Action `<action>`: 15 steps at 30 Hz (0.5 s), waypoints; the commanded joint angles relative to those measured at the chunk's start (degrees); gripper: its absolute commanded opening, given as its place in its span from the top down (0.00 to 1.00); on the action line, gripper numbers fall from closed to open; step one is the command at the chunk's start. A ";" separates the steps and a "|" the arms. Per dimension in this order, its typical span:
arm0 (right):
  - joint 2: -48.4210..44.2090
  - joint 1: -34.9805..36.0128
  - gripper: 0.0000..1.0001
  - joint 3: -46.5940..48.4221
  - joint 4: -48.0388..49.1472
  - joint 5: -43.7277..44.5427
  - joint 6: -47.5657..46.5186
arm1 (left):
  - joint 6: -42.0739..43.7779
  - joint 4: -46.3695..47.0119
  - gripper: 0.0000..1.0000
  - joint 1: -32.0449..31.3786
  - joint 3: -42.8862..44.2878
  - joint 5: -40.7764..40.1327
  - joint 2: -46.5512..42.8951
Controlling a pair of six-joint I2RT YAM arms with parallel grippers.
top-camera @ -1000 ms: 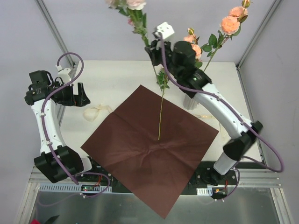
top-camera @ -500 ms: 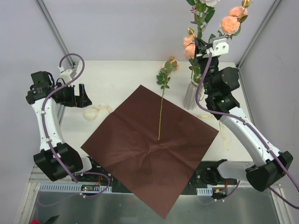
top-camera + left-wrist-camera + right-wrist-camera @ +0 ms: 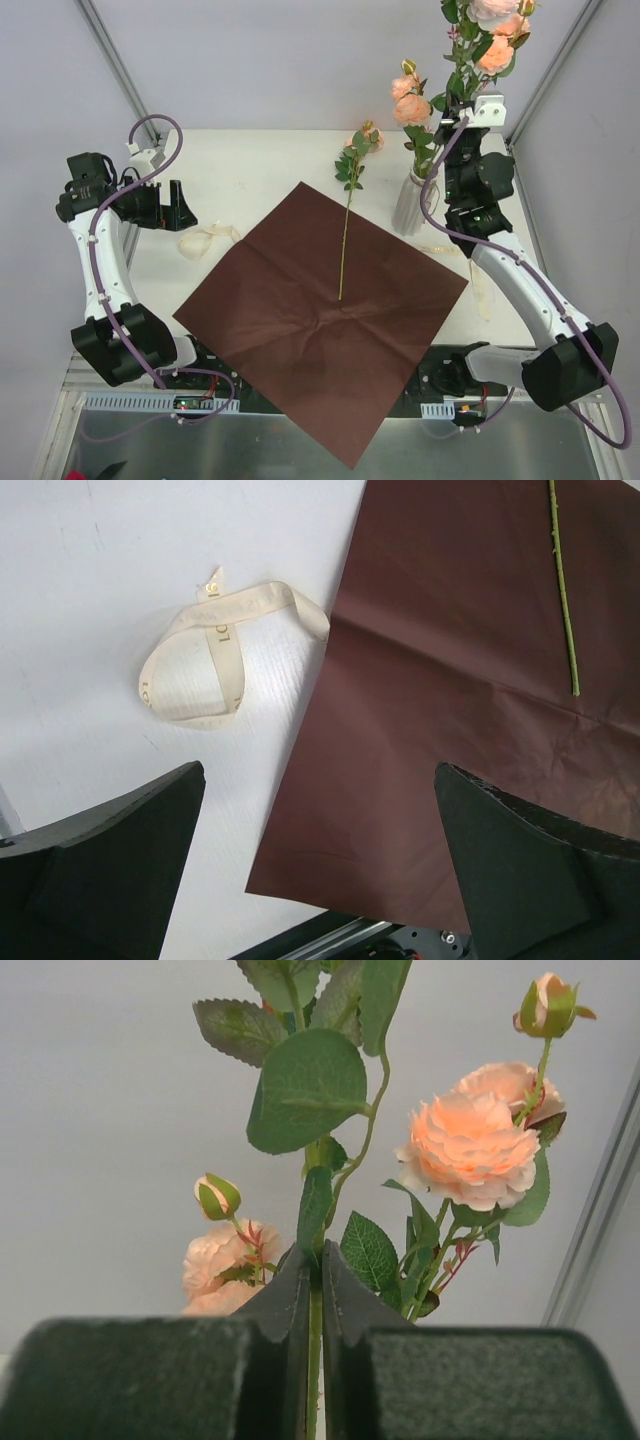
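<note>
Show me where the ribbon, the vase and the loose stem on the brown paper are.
ribbon (image 3: 226,652), left wrist view, on the lettered strip crossing its loop.
vase (image 3: 408,208), top view, middle of its body.
stem (image 3: 343,250), top view, bare part below its leaves.

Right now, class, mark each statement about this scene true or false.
1. The right tool is shut on a flower stem. True.
2. The cream ribbon lies on the brown paper. False: it lies on the white table, beside the paper.
3. A single flower lies with its stem on the brown paper. True.
4. The left tool grips the ribbon. False: it is open and holds nothing.
5. The vase stands by the left arm. False: it stands by the right arm.
</note>
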 commanded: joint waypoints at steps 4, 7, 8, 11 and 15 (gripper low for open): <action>2.47 -1.58 0.99 -4.49 9.60 3.61 2.36 | 2.65 -1.37 0.01 0.08 0.55 1.61 -0.03; 3.26 -2.10 0.99 -7.13 11.62 4.67 2.89 | 3.53 -1.54 0.01 0.00 -0.14 1.97 -0.56; 3.43 -2.19 0.99 -8.26 11.71 4.94 3.41 | 3.62 -1.55 0.01 0.08 -0.41 1.88 -0.65; 2.83 -2.10 0.99 -9.94 11.19 5.55 4.21 | 4.50 -1.72 0.01 0.08 -0.76 1.53 -1.35; -1.30 -1.14 0.54 -10.91 -1.17 7.57 10.00 | 4.76 -1.72 0.01 0.08 -0.41 1.09 -1.70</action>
